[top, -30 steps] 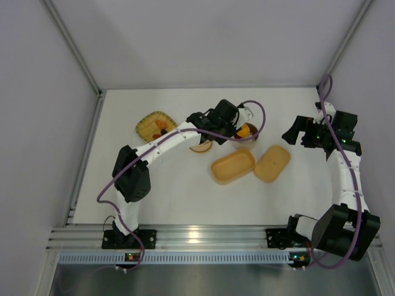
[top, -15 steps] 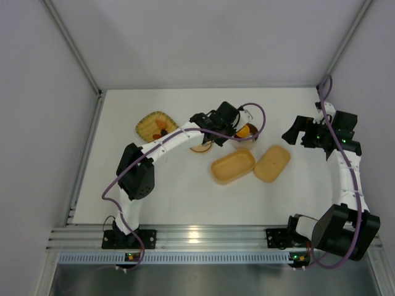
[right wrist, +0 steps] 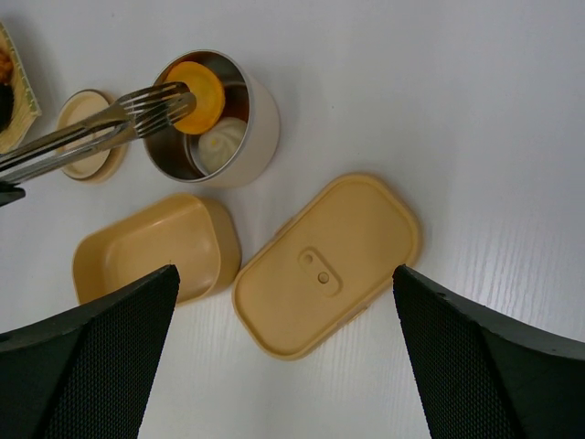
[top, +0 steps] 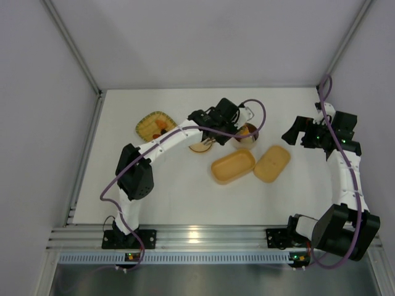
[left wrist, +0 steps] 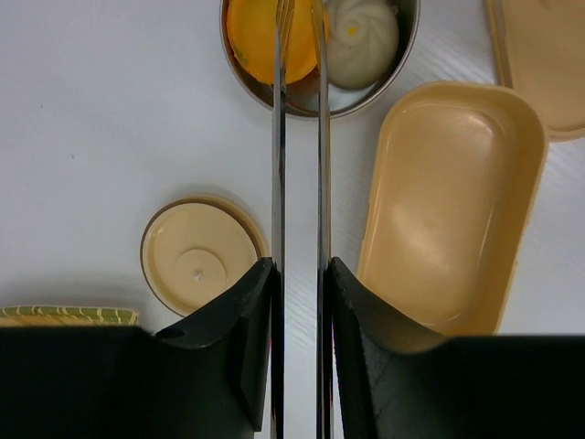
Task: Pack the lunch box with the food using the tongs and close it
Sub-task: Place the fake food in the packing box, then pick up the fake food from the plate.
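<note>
My left gripper (left wrist: pixel 300 270) is shut on the slim silver tongs (left wrist: pixel 278 165), one black finger pressing each arm. The tongs' tips (right wrist: pixel 164 99) reach into the round steel bowl (right wrist: pixel 260 119) at an orange piece of food (left wrist: pixel 260 37); a white bun (left wrist: pixel 363 41) lies beside it. Whether the tips pinch the orange piece I cannot tell. The tan-orange lunch box (top: pixel 232 166) stands open and empty just in front of the bowl, its flat lid (top: pixel 272 163) lying to its right. My right gripper (right wrist: pixel 283 274) hangs wide open high over the lid, holding nothing.
The bowl's round tan lid (top: pixel 200 147) lies left of the bowl. A woven yellow tray (top: pixel 148 126) with small food pieces (top: pixel 162 125) sits further left. Grey walls close the table at the back and both sides.
The left wrist has shifted slightly over the steel bowl, and less of the orange piece shows from above. The right arm has not moved.
</note>
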Robot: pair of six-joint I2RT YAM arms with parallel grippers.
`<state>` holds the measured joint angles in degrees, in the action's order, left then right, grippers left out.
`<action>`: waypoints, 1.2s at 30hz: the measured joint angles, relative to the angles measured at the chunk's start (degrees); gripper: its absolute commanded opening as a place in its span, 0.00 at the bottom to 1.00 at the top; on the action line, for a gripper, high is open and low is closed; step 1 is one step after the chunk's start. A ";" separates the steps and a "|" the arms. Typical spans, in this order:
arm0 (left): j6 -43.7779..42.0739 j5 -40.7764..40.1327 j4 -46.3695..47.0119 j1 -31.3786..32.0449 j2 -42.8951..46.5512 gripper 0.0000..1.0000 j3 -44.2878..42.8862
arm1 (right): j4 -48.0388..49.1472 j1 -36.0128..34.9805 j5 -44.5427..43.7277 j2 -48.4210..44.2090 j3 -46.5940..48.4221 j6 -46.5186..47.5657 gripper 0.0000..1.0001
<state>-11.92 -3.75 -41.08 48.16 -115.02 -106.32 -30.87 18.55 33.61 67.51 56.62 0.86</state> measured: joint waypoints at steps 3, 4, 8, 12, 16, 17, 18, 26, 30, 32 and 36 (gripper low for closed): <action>1.49 2.69 -0.63 -1.16 1.64 0.36 -2.23 | 0.00 0.00 0.02 0.00 0.00 0.00 0.99; 2.10 4.48 -0.72 -2.08 2.69 0.37 -2.69 | -0.02 0.00 0.02 0.02 0.00 0.00 0.99; 4.74 11.34 -1.75 -9.70 8.70 0.39 -2.73 | -0.04 0.00 0.13 0.02 0.00 0.02 0.99; 6.19 16.41 -1.36 -23.26 17.75 0.44 5.03 | -0.04 0.00 0.31 0.02 0.02 0.02 0.99; 6.49 18.56 -1.42 -36.04 24.02 0.57 15.17 | -0.04 0.00 0.44 0.17 0.02 0.04 0.99; 6.45 19.10 -1.84 -38.75 24.94 0.58 17.49 | -0.04 0.00 0.46 0.31 0.00 0.04 0.99; 6.54 19.54 -2.10 -41.35 25.57 0.59 19.58 | -0.04 0.00 0.46 0.44 0.00 0.04 0.99; 5.16 21.38 -2.91 -48.43 27.17 0.60 30.58 | -0.07 0.00 0.46 1.60 0.02 0.11 0.99; 4.52 22.53 -2.84 -49.53 27.17 0.61 32.00 | -0.09 0.00 0.44 1.60 0.02 0.11 0.99; 4.57 22.60 -2.58 -49.88 27.17 0.62 32.15 | -0.09 0.00 0.42 1.57 0.02 0.11 0.99; 6.29 22.58 -2.01 -50.01 27.17 0.63 32.15 | -0.09 0.00 0.39 1.57 0.02 0.11 0.99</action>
<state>-5.63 18.83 -43.09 -1.85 -87.85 -74.17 -30.96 18.55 34.00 69.08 56.64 0.97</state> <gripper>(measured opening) 0.629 0.993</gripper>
